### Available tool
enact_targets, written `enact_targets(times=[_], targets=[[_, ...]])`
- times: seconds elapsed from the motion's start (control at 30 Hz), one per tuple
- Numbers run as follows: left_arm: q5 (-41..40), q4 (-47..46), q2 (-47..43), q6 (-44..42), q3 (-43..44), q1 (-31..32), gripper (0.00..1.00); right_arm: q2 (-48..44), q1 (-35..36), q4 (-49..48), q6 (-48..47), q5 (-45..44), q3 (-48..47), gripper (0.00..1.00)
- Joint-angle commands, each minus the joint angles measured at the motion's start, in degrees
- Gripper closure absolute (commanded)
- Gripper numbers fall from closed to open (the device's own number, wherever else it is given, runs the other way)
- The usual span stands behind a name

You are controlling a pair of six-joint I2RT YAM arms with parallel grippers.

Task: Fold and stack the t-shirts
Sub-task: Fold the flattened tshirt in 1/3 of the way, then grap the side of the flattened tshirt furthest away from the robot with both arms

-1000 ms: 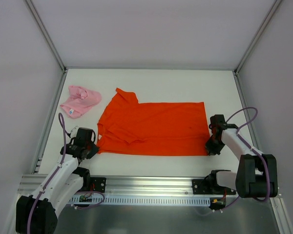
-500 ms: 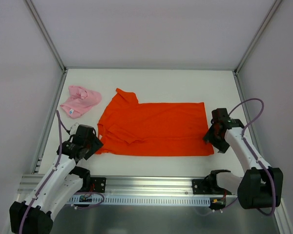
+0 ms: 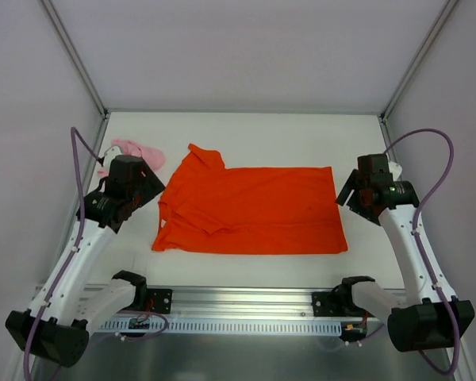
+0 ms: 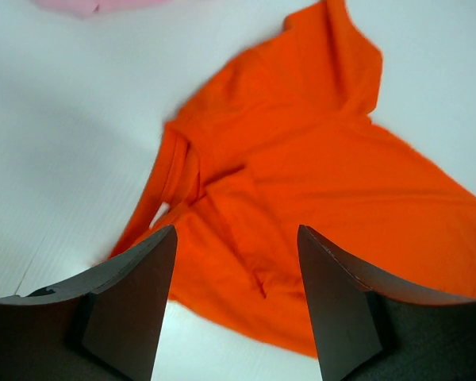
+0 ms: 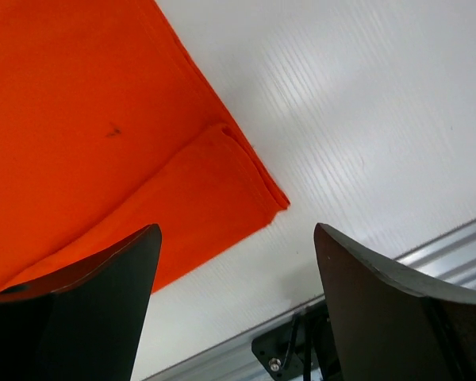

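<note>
White desk (image 3: 262,139) inside a pale-walled enclosure. Orange-red t-shirt (image 3: 254,210) lies flat at centre, doubled over, one end toward each arm, probably so that both can share the next fold. Left pincer (image 4: 236,234) and right pincer (image 5: 236,230) hang above those ends, jaws wide and empty. Pink t-shirt (image 3: 139,149) sits crumpled at far left, partly hidden behind the left arm.

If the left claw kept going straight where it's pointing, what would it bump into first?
Most likely the orange t-shirt: the left gripper aims down at its bunched sleeve end, with nothing in between. Depth is unclear.
</note>
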State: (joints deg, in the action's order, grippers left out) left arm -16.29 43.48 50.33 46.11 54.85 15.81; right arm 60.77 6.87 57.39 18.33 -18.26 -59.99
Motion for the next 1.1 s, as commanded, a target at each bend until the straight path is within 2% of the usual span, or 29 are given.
enact_targets(times=[0.0, 0.23, 0.27, 0.3, 0.5, 0.67, 0.77, 0.87, 1.07], targets=[[-1.4, -8.5, 6.6, -8.9, 3.8, 0.4, 0.37, 0.6, 0.5, -4.5, -5.8, -1.3, -4.6, 0.17], [5.3, -23.5, 22.8, -19.0, 10.8, 0.2, 0.44, 9.4, 0.6, -16.9, -13.9, 1.9, -7.5, 0.21], [6.1, -24.7, 24.8, -20.2, 11.9, 0.2, 0.44, 10.7, 0.5, -19.6, -15.2, 2.3, -7.9, 0.27], [7.4, -26.4, 28.7, -21.9, 14.6, 0.1, 0.45, 13.5, 0.5, -20.9, -16.1, 3.4, -8.6, 0.29], [9.3, -28.5, 40.9, -28.1, 25.7, -0.6, 0.45, 23.8, 0.3, -29.4, -19.7, 5.5, -12.1, 0.3], [13.8, -30.4, 48.7, -29.1, 30.8, -3.5, 0.43, 33.9, 0.3, -32.8, -18.6, 7.8, -16.4, 0.3], [16.6, -31.4, 52.3, -29.4, 33.9, -6.0, 0.47, 37.2, 0.2, -34.1, -18.5, 7.0, -17.4, 0.3], [23.1, -32.3, 59.1, -28.6, 37.0, -8.3, 0.49, 39.2, 0.3, -34.1, -18.5, 5.9, -18.2, 0.3], [29.7, -27.1, 70.3, -30.6, 49.6, -9.6, 0.5, 40.2, 0.2, -33.9, -18.5, 4.9, -18.8, 0.3]])
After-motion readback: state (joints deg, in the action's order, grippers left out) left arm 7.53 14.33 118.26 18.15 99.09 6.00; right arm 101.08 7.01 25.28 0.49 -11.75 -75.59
